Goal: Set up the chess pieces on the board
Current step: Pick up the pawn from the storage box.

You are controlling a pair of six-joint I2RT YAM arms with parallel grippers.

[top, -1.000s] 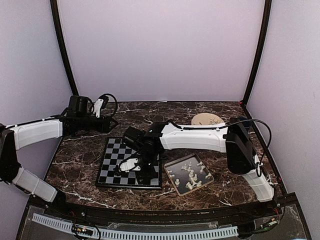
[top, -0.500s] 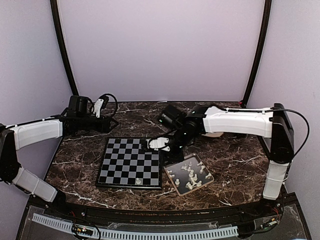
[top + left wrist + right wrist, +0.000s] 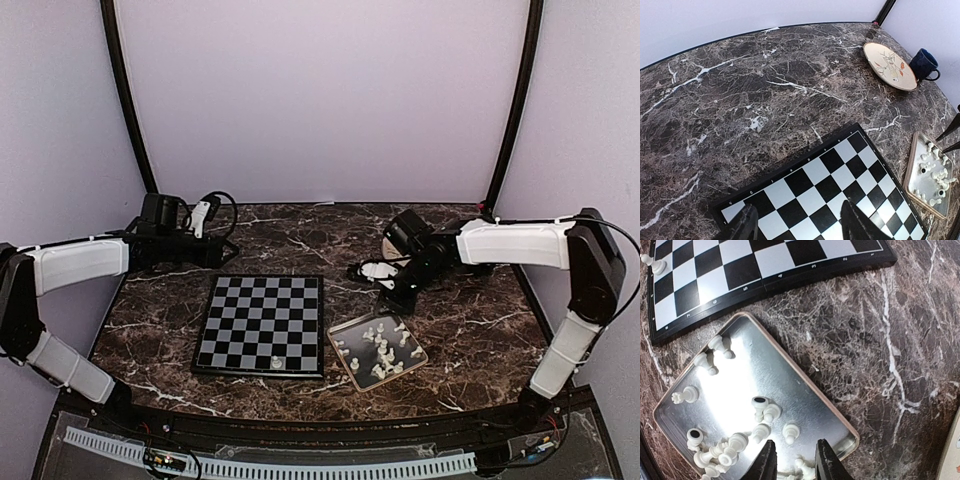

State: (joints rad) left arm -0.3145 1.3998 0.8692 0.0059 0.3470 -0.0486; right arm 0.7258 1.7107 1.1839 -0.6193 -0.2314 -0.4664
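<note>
Top external view: one white piece (image 3: pixel 275 362) is seen standing on the board (image 3: pixel 262 322), in the near row. The other chess pieces (image 3: pixel 380 346) are scattered in the metal tray (image 3: pixel 358 321), just right of the board on the tabletop (image 3: pixel 450 320). Right gripper (image 3: pixel 795 462) is held above the tray, fingers slightly apart, nothing clamped. Left gripper (image 3: pixel 800 222) is held over the board's far side, fingers wide apart, nothing between them. Plate (image 3: pixel 889 59) and mug (image 3: pixel 923 64) are set at the far right corner

A dark marble table (image 3: pixel 460 320) is bearing a checkered board (image 3: pixel 262 325), a metal tray (image 3: pixel 747 372) lying just beside it, and a beige plate (image 3: pixel 889 59) and dark blue mug (image 3: pixel 923 64) sitting at its far right corner.
</note>
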